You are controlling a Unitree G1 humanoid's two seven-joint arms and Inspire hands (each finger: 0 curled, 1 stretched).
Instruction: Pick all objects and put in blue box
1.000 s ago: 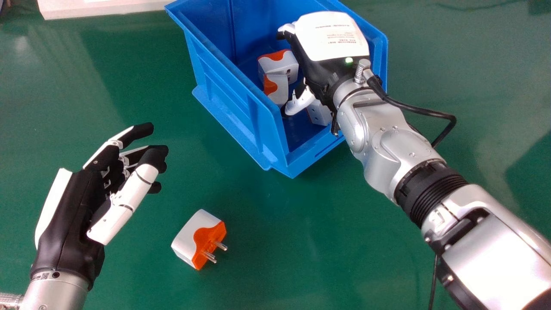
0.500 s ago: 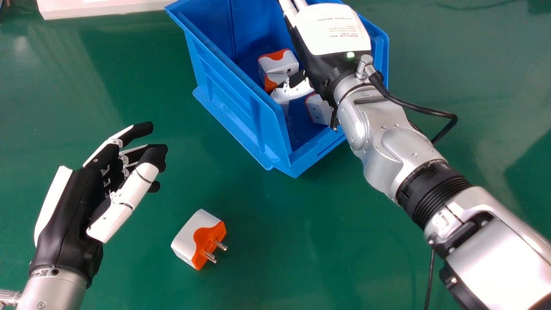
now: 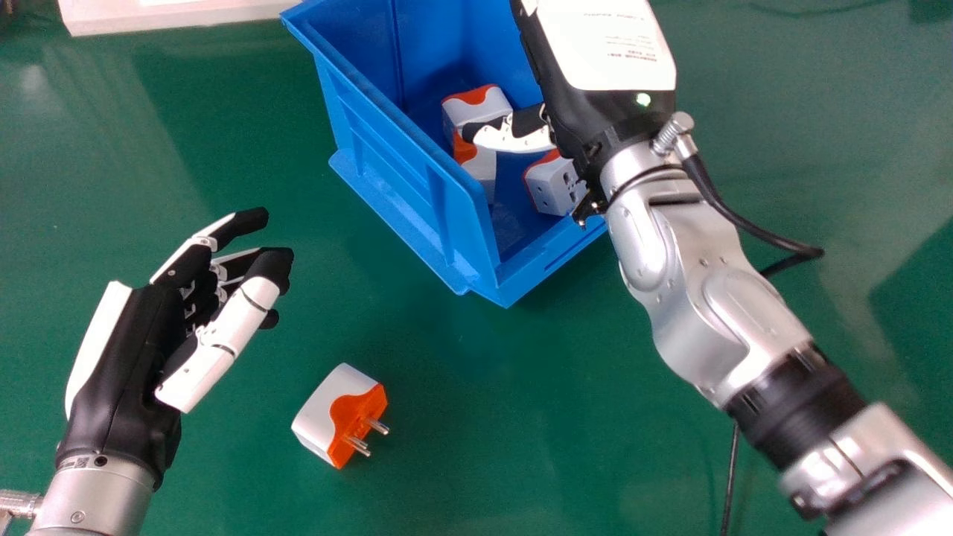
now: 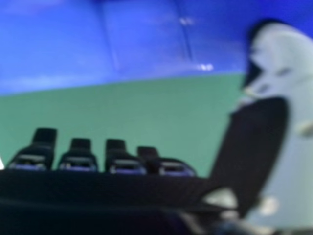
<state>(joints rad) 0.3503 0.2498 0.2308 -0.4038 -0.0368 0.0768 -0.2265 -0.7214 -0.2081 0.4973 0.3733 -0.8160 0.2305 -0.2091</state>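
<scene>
Background, head view: broad green work surface point(image 3: 476, 417), extending to the side and bottom edges of the view, with a faint gloss. At upper left, pale slab point(image 3: 171, 18), long and straight-edged, with a slightly pinkish front face; cut off by the top edge of the view. Below it, darker zone point(image 3: 201, 126) with a soft diagonal border. Near the left edge, small whitish highlight point(image 3: 33, 82), blurred. At far right, dark patch point(image 3: 912, 313) with a slanting border, probably shadow. Near the upper right, thin dark line point(image 3: 811, 10), faintly curved; nature too indistinct to tell. Right hand view: across the middle, plain green in a lighter tone, blurred.
</scene>
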